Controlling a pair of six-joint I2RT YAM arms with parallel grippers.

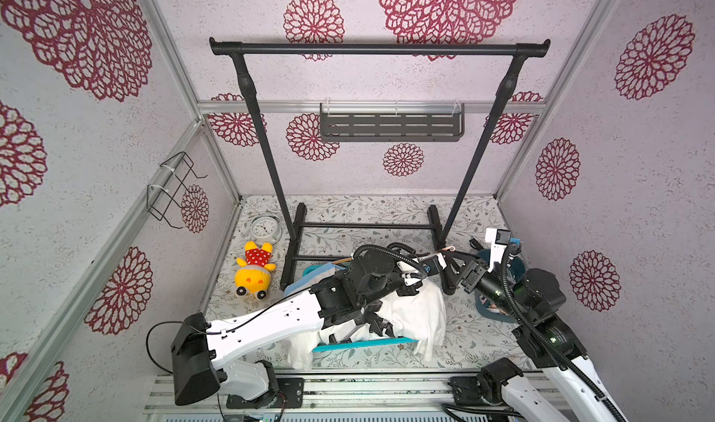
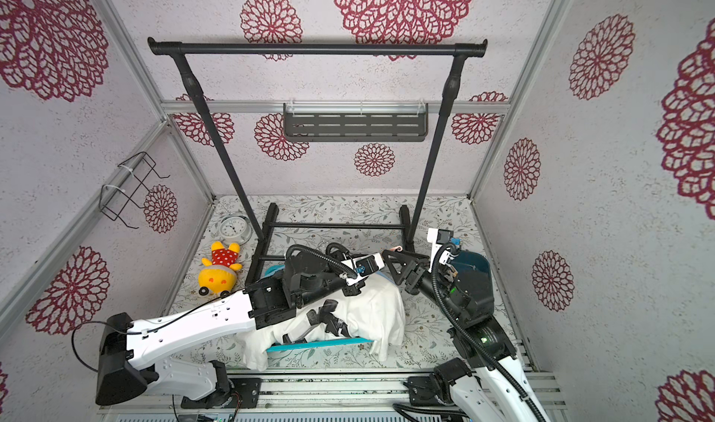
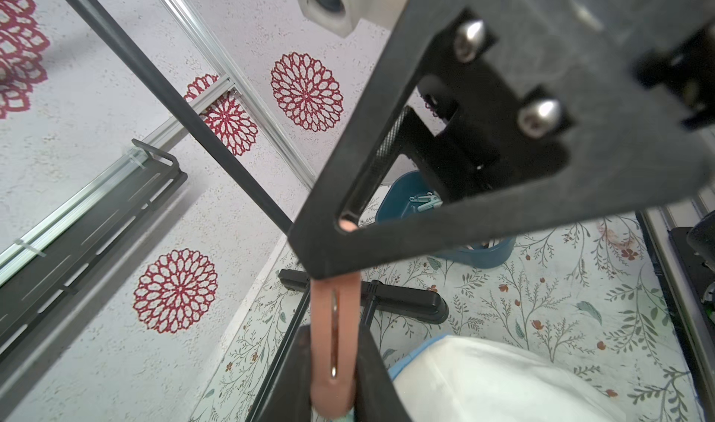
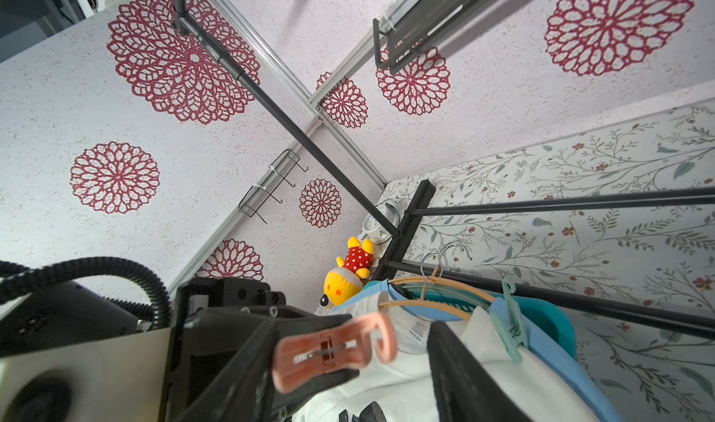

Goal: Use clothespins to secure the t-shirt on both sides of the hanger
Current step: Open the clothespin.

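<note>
1. We read this as a handover above the right half of the worktop (image 1: 464, 323). The left end effector (image 3: 334, 333) is clamped tight on one end of a pink clothespin (image 4: 332, 352) and holds it out so the free end is offered to the other arm.
2. The right end effector (image 4: 354, 333) straddles that free end with its jaws apart. One finger (image 4: 240, 362) lies against the pin and the other stands clear, so we judge it has no grip yet.
3. We think the pin changes arms so it can be re-held by its handles, which must be squeezed to open it over the fabric.
4. The white t-shirt (image 1: 418, 311) sits on a wooden hanger (image 4: 425, 304) in a teal basket (image 4: 553, 319) near the middle of the worktop's front edge. It lies draped over the basket, so both shoulders should be reachable from above.
5. The same basket holds a blue garment (image 4: 557, 358) on a second hanger, under the white one. A mint green clothespin (image 4: 510, 315) is clipped at the shoulders, though we cannot tell which garment it bites.
6. A dark blue bin (image 3: 483, 255) by the right edge holds the spare clothespins (image 3: 423, 203). Their number is too small to make out.
</note>
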